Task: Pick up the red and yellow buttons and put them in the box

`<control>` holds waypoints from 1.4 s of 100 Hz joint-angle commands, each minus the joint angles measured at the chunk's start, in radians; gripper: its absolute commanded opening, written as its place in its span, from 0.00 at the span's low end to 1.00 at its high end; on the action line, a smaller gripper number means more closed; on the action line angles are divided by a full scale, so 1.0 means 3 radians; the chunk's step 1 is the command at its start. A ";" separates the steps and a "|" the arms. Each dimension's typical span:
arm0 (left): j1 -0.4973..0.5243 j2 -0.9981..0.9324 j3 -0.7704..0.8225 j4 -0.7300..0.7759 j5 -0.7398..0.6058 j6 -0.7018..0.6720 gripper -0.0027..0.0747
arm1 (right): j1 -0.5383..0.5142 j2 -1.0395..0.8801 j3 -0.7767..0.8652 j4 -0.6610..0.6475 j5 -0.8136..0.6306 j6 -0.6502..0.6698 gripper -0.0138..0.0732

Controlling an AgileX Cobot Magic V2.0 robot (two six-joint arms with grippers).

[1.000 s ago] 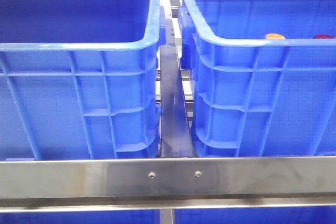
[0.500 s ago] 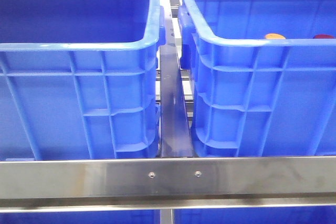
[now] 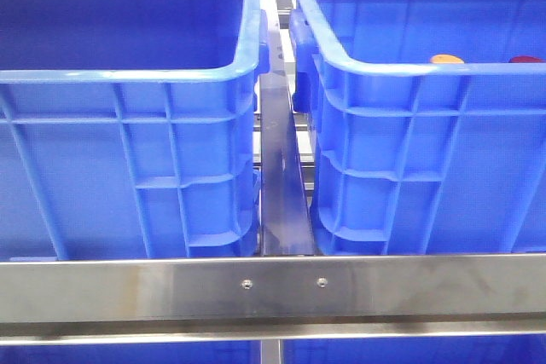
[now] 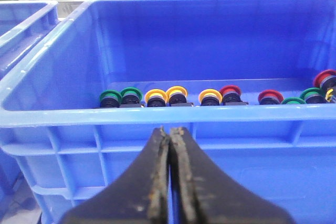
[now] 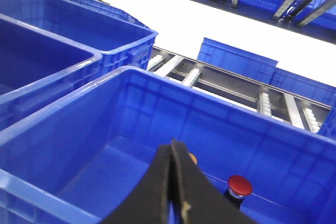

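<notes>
Front view: two blue crates stand side by side behind a steel rail [image 3: 273,289], the left crate [image 3: 128,74] and the right crate [image 3: 426,74], apart with a gap between. No arm shows here. Just above the right crate's near rim peek a yellow cap [image 3: 447,59] and a red cap [image 3: 525,60].

Left wrist view: the left gripper [image 4: 169,145] hangs just outside a crate [image 4: 52,124] near its rim, fingers pressed together, holding nothing. Inside, just beyond the near rim, sit buttons: four green, three yellow, three red, plus one partly cut off.

Right wrist view: the right gripper [image 5: 173,153] is over a crate [image 5: 47,182], fingers closed, empty. On the floor sits one red button [image 5: 239,186]; an orange one [image 5: 192,158] peeks beside the fingers.
</notes>
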 commanded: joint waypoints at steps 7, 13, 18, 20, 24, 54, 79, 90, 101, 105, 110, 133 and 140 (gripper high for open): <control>0.0000 -0.0103 0.0174 -0.0033 -0.0237 -0.0036 0.01 | -0.0018 0.0026 -0.0091 0.0407 0.0087 -0.0001 0.08; 0.0000 -0.0103 0.0174 -0.0033 -0.0237 -0.0036 0.01 | -0.0018 0.0026 -0.0091 0.0407 0.0087 -0.0001 0.08; 0.0000 -0.0103 0.0174 -0.0033 -0.0237 -0.0036 0.01 | -0.0018 0.0026 -0.0091 0.0407 0.0087 -0.0001 0.08; 0.0000 -0.0103 0.0174 -0.0033 -0.0237 -0.0036 0.01 | -0.0018 0.0026 -0.0091 0.0407 0.0087 -0.0001 0.08; 0.0000 -0.0103 0.0174 -0.0033 -0.0237 -0.0036 0.01 | -0.0018 0.0026 -0.0091 0.0407 0.0087 -0.0001 0.08; 0.0000 -0.0103 0.0174 -0.0033 -0.0237 -0.0036 0.01 | -0.0018 0.0026 -0.0091 0.0407 0.0087 -0.0001 0.08; 0.0000 -0.0103 0.0174 -0.0033 -0.0237 -0.0036 0.01 | -0.0018 0.0026 -0.0091 0.0407 0.0087 -0.0001 0.08; 0.0000 -0.0103 0.0174 -0.0033 -0.0237 -0.0036 0.01 | -0.0018 0.0026 -0.0091 0.0407 0.0051 -0.0001 0.08; 0.0000 -0.0103 0.0174 -0.0033 -0.0237 -0.0036 0.01 | -0.0012 0.0026 -0.0091 0.0407 -0.0202 -0.0001 0.08; 0.0000 -0.0103 0.0174 -0.0033 -0.0237 -0.0036 0.01 | -0.0004 0.0026 -0.0091 0.0407 -0.0280 -0.0001 0.08; 0.0000 -0.0103 0.0174 -0.0033 -0.0237 -0.0036 0.01 | -0.0001 0.0026 -0.0091 0.0407 -0.0380 -0.0001 0.08; 0.0000 -0.0103 0.0174 -0.0033 -0.0237 -0.0036 0.01 | 0.0064 0.0026 -0.0101 0.0207 -0.0603 0.0189 0.08; 0.0000 -0.0103 0.0174 -0.0033 -0.0237 -0.0036 0.01 | 0.0064 0.0026 -0.0104 -0.0182 -0.0603 0.0650 0.08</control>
